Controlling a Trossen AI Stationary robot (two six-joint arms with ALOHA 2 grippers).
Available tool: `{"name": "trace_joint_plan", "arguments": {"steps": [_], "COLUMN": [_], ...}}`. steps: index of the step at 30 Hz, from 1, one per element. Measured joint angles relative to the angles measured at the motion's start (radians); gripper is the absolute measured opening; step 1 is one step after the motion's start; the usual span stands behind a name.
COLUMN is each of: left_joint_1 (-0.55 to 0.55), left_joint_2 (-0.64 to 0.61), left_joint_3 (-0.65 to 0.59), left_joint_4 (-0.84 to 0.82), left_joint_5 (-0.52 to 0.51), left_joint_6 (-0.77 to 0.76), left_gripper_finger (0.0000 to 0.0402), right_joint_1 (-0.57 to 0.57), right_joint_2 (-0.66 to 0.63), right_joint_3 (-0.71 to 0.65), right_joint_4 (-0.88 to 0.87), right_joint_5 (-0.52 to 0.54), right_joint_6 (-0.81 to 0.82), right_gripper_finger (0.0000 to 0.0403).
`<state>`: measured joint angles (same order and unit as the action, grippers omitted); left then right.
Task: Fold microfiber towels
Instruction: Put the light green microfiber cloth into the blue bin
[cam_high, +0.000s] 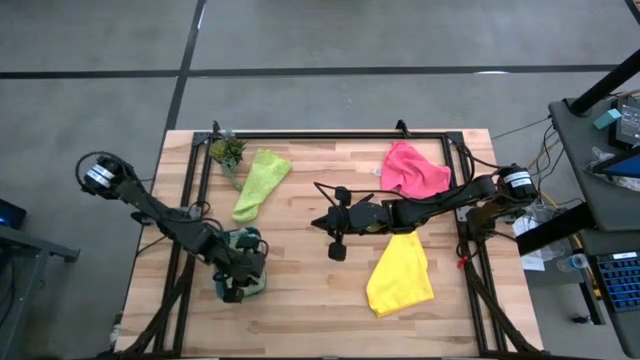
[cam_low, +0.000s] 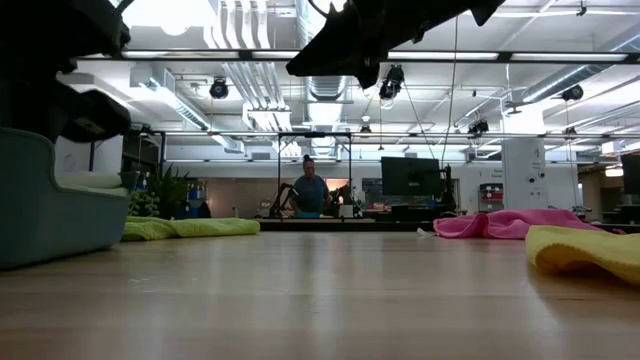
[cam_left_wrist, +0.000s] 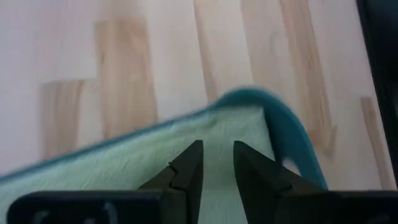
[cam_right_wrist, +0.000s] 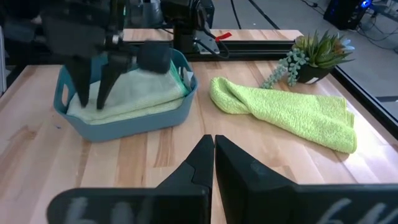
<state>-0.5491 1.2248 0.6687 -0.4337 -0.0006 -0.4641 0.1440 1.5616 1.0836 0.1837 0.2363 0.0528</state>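
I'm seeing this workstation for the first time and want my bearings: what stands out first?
Three bright microfiber towels lie loose on the wooden table: a lime green towel beside a small potted plant, a pink towel at the far right, and a yellow towel nearer the front. The left pincer hangs over a pale sage green towel in a teal tray, while the right pincer, shut, hovers mid-table.
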Motion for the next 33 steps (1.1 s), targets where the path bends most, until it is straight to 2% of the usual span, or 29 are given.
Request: {"name": "trace_joint_plan", "arguments": {"steps": [5,8,13,24,33], "left_joint_1": [0.000,-0.001,0.002,0.006,0.006], "left_joint_2": [-0.060,-0.094,-0.115,-0.039,-0.027], "left_joint_3": [0.078,0.084,0.039,-0.037,0.065], "left_joint_4": [-0.267,-0.434,-0.601,-0.514,-0.560], "left_joint_5": [-0.004,-0.023,-0.193,-0.214,-0.213], "left_joint_6": [-0.002,-0.026,-0.082,-0.098,-0.078], "left_gripper_finger": [0.0074,0.0074,0.0074,0.0074,0.0074], "right_joint_1": [0.000,0.000,0.000,0.000,0.000], "right_joint_2": [0.000,0.000,0.000,0.000,0.000], "right_joint_3": [0.000,0.000,0.000,-0.002,-0.002], "right_joint_4": [0.000,0.000,0.000,0.001,0.009], "right_joint_5": [0.000,0.000,0.000,0.000,0.000], "right_joint_6": [-0.001,-0.001,-0.002,-0.011,-0.012], "right_gripper_finger": [0.0008,0.0008,0.0008,0.0008,0.0009]}}
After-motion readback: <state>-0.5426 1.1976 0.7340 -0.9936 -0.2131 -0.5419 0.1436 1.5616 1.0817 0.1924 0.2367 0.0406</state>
